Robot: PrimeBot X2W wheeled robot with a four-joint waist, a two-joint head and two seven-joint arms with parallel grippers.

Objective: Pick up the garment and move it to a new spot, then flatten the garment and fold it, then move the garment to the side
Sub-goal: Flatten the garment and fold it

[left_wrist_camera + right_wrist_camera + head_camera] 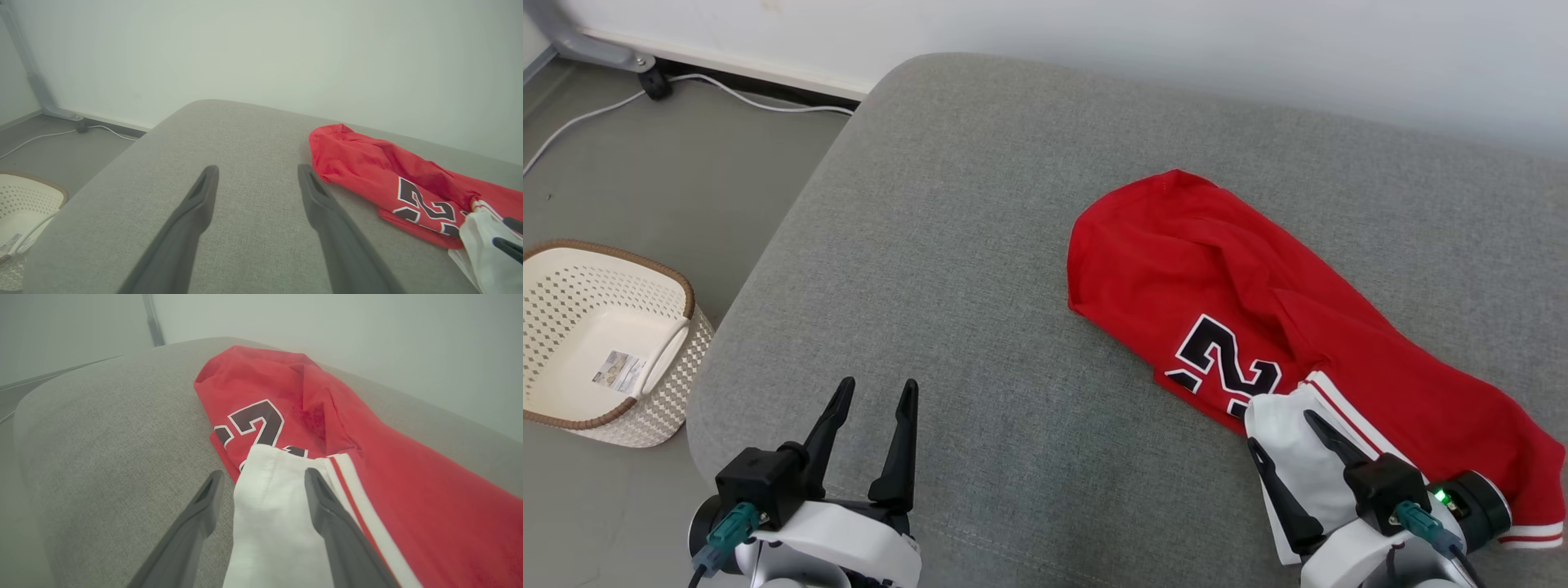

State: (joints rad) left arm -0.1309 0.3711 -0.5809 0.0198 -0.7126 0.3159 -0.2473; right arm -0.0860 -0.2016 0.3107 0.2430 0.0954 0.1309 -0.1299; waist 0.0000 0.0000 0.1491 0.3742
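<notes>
The garment (1258, 294) is a red jersey with black-and-white numbers and a white sleeve, lying crumpled on the right half of a grey cushion (980, 245). It also shows at the right in the left wrist view as the garment (367, 163) and fills the centre of the right wrist view as the garment (306, 416). My right gripper (1278, 429) stands open over the white sleeve (269, 506), with the cloth between its fingers but not pinched. My left gripper (876, 392) stands open above bare cushion (245, 163) at the near left, well apart from the garment.
A cream perforated basket (605, 343) with a brown rim stands on the floor to the left of the cushion. A white cable (727, 94) and a grey metal foot (596, 49) lie along the wall. The cushion's left half is bare grey fabric.
</notes>
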